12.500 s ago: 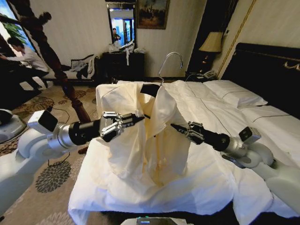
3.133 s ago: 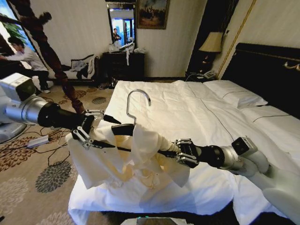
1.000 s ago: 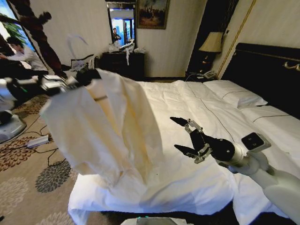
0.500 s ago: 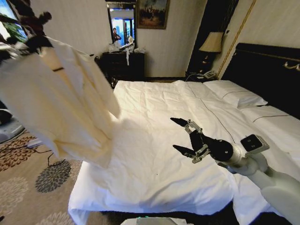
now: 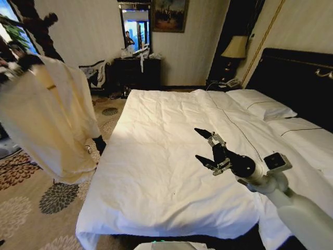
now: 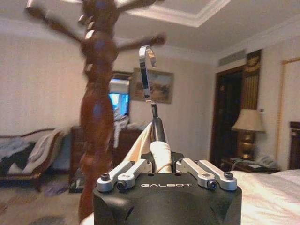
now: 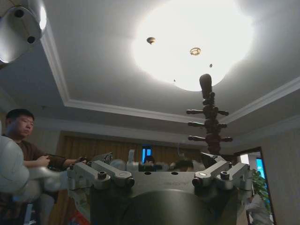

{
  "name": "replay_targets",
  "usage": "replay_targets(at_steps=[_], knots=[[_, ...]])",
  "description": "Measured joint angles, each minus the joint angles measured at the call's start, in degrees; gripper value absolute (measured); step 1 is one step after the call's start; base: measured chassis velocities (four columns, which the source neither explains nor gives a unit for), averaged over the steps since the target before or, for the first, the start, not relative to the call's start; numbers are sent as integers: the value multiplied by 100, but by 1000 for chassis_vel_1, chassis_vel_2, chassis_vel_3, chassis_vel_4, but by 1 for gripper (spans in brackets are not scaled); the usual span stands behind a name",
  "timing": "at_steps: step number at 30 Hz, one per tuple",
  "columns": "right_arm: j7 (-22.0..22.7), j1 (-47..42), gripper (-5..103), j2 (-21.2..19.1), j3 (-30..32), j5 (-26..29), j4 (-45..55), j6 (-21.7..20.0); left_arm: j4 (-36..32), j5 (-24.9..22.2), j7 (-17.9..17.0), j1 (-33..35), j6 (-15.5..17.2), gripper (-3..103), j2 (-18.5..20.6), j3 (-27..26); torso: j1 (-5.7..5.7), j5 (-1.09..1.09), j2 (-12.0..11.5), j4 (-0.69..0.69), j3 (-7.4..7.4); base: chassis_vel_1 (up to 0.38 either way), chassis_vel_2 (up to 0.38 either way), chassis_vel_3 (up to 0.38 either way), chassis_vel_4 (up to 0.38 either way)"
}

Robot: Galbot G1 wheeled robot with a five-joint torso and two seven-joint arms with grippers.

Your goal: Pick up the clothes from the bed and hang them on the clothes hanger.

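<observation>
The clothes (image 5: 47, 122), a cream shirt, hang clear of the bed (image 5: 166, 172) at its left side, over the carpet beside the dark wooden stand (image 5: 39, 23). The shirt is on the clothes hanger, whose silver hook (image 6: 146, 70) rises close to the stand's trunk (image 6: 96, 122). My left gripper (image 6: 163, 165) is shut on the hanger's neck, with cream fabric (image 6: 161, 157) bunched between its fingers. My right gripper (image 5: 206, 148) hovers open above the middle of the white duvet, holding nothing; its fingers (image 7: 110, 177) point left and slightly up.
Pillows (image 5: 260, 107) and the dark headboard (image 5: 302, 78) lie at the bed's right. A dark dresser (image 5: 136, 73) and a bench with draped garments (image 5: 93, 73) stand at the far wall. Patterned carpet (image 5: 57, 198) is open left of the bed. A person (image 7: 21, 136) stands behind.
My left arm has carried the shirt on its hanger off the bed, leftward to the stand. My right gripper let go earlier and stays open over the duvet, barely shifted.
</observation>
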Motion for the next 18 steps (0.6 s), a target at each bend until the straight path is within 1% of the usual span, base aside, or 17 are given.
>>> replay_targets(at_steps=[1, 2, 3, 4, 5, 6, 7, 8, 9, 11, 12, 13, 14, 15, 16, 17, 18], knots=[[-30, -10, 100, 28, -9, -36, -47, 1, 40, 91, -54, -176, -16, 15, -133, 268, 0, 4, 1, 5, 0, 0, 0, 0, 0], [-80, -25, 100, 50, -15, -92, -111, 9, 126, 191, -83, -472, -20, 15, -272, 690, -1, 6, 1, 8, -1, 0, 0, 0, 0], [-117, -32, 100, 62, -15, -134, -150, 15, 204, 255, -98, -751, -18, 15, -369, 1033, -2, 2, 1, 8, 0, 0, 0, 0, 0], [-117, -32, 100, 62, -15, -134, -150, 15, 204, 255, -98, -751, -18, 15, -369, 1033, -2, 2, 1, 8, 0, 0, 0, 0, 0], [-141, -37, 100, 76, -15, -169, -184, 23, 292, 303, -121, -1119, -16, 15, -475, 1413, -1, -6, 0, 6, 0, 0, 0, 0, 0], [-160, -41, 100, 92, -15, -196, -209, 30, 354, 321, -147, -1461, -16, 15, -557, 1720, 0, -8, 0, 3, 1, 0, 0, 0, 0], [-175, -52, 100, 134, -15, -224, -246, 41, 481, 332, -187, -2171, -6, 15, -702, 2304, 1, 2, 0, 1, 1, 0, 0, 0, 0], [-179, -64, 100, 156, -16, -238, -260, 45, 586, 338, -201, -2714, 25, 15, -791, 2714, 1, 5, 0, 0, 1, 0, 0, 0, 0], [-179, -64, 100, 156, -16, -238, -260, 45, 586, 338, -201, -2714, 25, 15, -791, 2714, 1, 5, 0, 0, 1, 0, 0, 0, 0], [-188, -84, 100, 176, -15, -264, -281, 52, 758, 339, -201, -3487, 95, 15, -902, 3328, 0, 7, 0, -2, 1, 0, 0, 0, 0], [-199, -97, 100, 180, -14, -292, -307, 61, 985, 350, -185, -4214, 164, 15, -1013, 3847, 0, 6, 0, -3, 0, 0, 0, 0, 0], [-204, -96, 100, 180, -6, -307, -324, 65, 1141, 360, -170, -4658, 212, 15, -1086, 4128, 0, 4, 0, -1, 0, 0, 0, 0, 0], [-204, -96, 100, 180, -6, -307, -324, 65, 1141, 360, -170, -4658, 212, 15, -1086, 4128, 0, 4, 0, -1, 0, 0, 0, 0, 0], [-209, -94, 100, 180, -2, -314, -336, 70, 1270, 371, -154, -5008, 255, 15, -1155, 4345, 0, 4, 0, 1, 0, 0, 0, 0, 0], [-211, -86, 100, 181, 7, -316, -353, 75, 1531, 404, -122, -5647, 335, 15, -1284, 4766, 0, 5, 0, 7, 0, 0, 0, 0, 0], [-212, -81, 100, 181, 10, -318, -368, 78, 1663, 421, -97, -5950, 367, 15, -1356, 5005, 0, 5, 0, 9, -1, 0, 0, 0, 0], [-214, -80, 100, 185, 13, -325, -392, 84, 1843, 449, -62, -6358, 418, 15, -1465, 5359, -1, 5, 0, 7, -1, 0, 0, 0, 0]])
